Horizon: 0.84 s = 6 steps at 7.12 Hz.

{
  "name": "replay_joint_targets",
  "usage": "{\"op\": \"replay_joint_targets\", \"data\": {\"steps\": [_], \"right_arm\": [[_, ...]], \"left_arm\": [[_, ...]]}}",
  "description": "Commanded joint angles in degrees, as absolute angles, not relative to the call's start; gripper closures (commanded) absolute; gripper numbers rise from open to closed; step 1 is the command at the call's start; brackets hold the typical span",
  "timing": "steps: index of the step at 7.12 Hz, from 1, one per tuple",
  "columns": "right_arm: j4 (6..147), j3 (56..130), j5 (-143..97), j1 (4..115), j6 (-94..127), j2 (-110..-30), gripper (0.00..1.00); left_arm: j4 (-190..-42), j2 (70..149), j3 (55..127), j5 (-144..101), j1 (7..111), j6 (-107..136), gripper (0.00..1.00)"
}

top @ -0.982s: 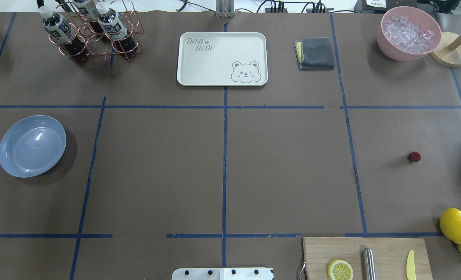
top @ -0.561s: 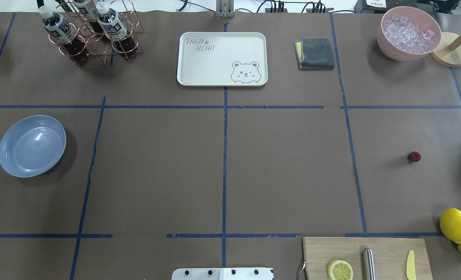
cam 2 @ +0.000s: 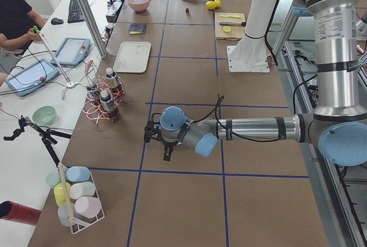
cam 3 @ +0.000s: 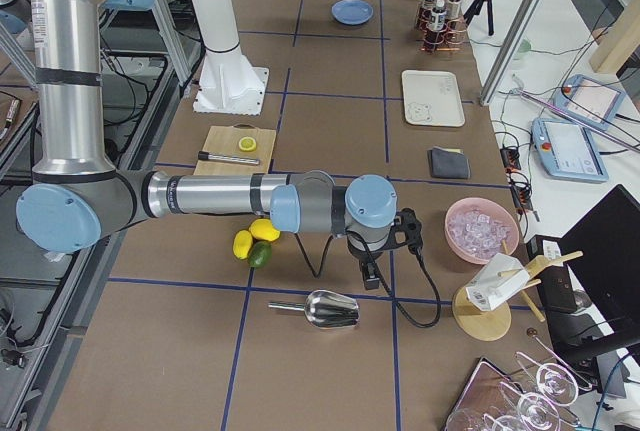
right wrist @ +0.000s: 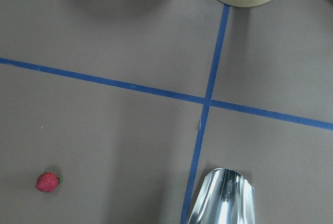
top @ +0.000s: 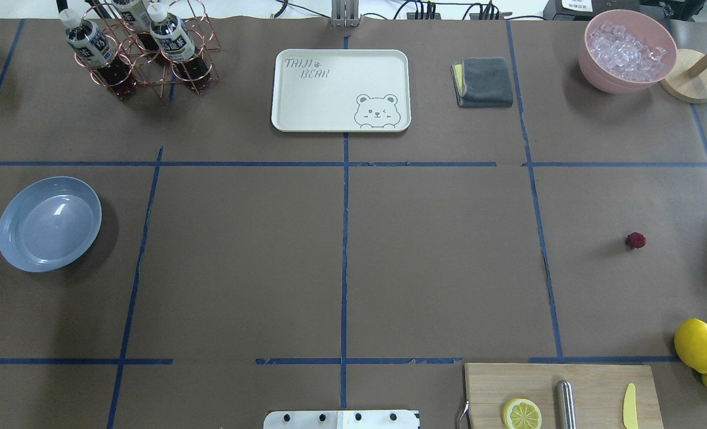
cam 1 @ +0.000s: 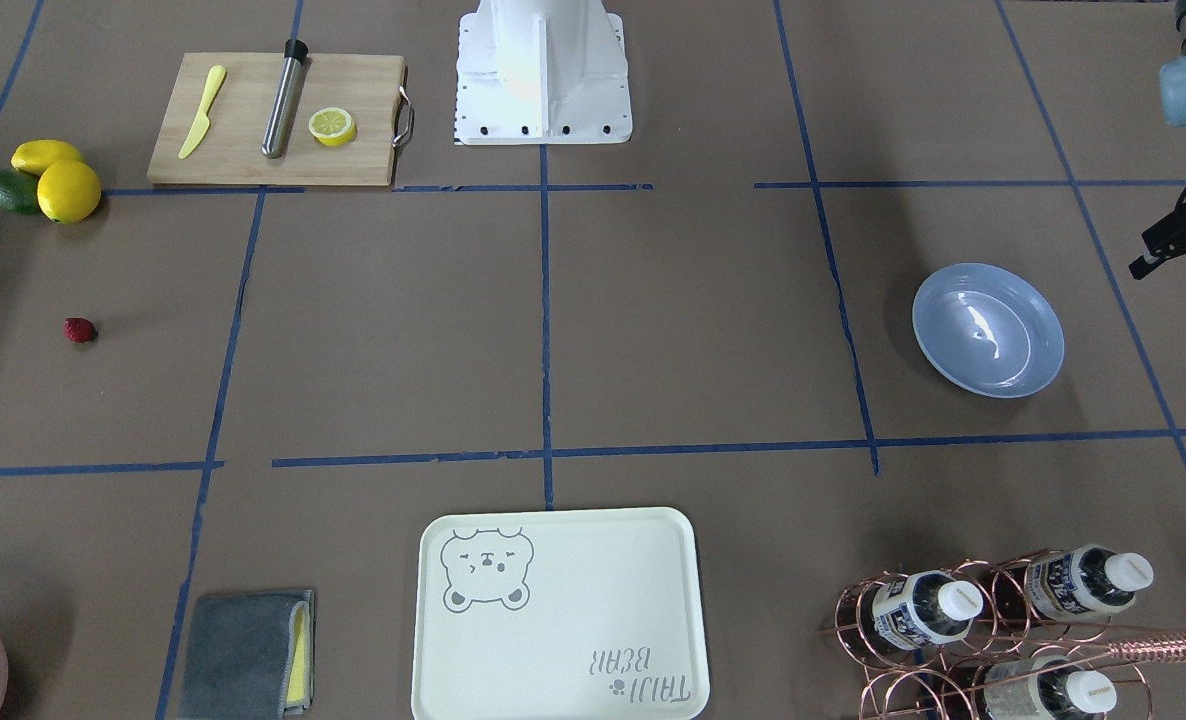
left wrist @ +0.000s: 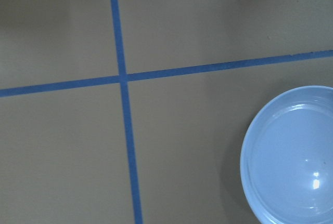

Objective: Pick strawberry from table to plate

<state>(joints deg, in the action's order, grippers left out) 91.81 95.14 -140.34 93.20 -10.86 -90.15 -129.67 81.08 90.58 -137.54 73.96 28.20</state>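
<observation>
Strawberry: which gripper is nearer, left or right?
Right. The right gripper hangs over the table near the strawberry, which shows in its wrist view. The left gripper is at the table's opposite end, by the plate.

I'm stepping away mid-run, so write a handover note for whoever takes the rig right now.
Left gripper: over the table near the plate; open.
Right gripper: above the table near the strawberry, not touching it; open.
The strawberry lies on the table at the robot's right; the plate sits empty at its left.
Done: nothing. Left: grasp, carry, place.
</observation>
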Motion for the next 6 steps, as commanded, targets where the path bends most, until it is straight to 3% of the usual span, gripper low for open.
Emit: {"op": "replay_joint_targets", "data": {"steps": [1, 4, 6], "right_arm": [[91.8, 94.5, -140.5, 93.2, -10.9, -90.8, 0.00], [91.8, 94.5, -140.5, 93.1, -10.7, -90.4, 0.00], [91.7, 94.8, -140.5, 93.1, -5.6, -89.9, 0.00]], "left_arm": [[-146.5, 81.0, 85.0, -135.5, 66.3, 43.4, 0.00], [-150.6, 82.4, 82.7, -126.0, 59.2, 50.0, 0.00], [-150.3, 84.2, 80.8, -123.2, 59.2, 50.0, 0.09]]}}
